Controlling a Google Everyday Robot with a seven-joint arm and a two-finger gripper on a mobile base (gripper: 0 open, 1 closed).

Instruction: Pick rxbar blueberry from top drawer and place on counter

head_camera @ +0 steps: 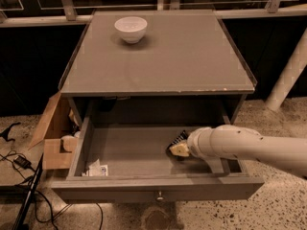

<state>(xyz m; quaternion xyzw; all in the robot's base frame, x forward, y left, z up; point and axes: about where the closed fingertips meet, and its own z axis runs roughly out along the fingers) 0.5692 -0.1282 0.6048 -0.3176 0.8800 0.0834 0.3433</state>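
Note:
The top drawer [144,188] stands pulled open below the counter [163,56]. The rxbar blueberry [179,139], a dark bar with white text, lies on the drawer floor right of centre, mostly hidden by my arm. My gripper [177,149] reaches into the drawer from the right on a thick white arm, with its tan tip down at the bar.
A white bowl [130,29] stands at the counter's back left. A white crumpled paper scrap [97,169] lies in the drawer's front left corner. A tan cardboard box [55,135] sits on the floor left of the cabinet, with cables [19,176] beside it. A white post [288,75] stands at the right.

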